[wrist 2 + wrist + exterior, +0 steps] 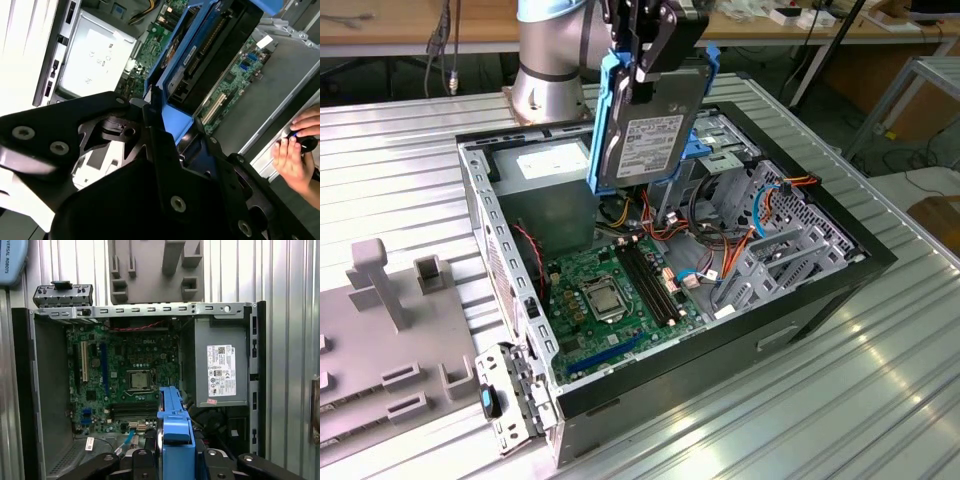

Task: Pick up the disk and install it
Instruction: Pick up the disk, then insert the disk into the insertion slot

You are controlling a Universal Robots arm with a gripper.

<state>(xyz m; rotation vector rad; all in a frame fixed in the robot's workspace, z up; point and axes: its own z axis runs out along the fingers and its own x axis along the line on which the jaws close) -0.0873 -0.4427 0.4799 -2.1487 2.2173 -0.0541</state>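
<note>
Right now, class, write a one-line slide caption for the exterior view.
The gripper holds the blue-railed disk upright above the open computer case.

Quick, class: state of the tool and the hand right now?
Tool: closed, holding the disk.
Hand: whether it holds anything cannot be told.

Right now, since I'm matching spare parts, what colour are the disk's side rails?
Bright blue rails edge the disk, best seen in the exterior view.

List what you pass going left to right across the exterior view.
Grey slotted fixture → power-supply box → disk, held in the air → grey drive cage.
</note>
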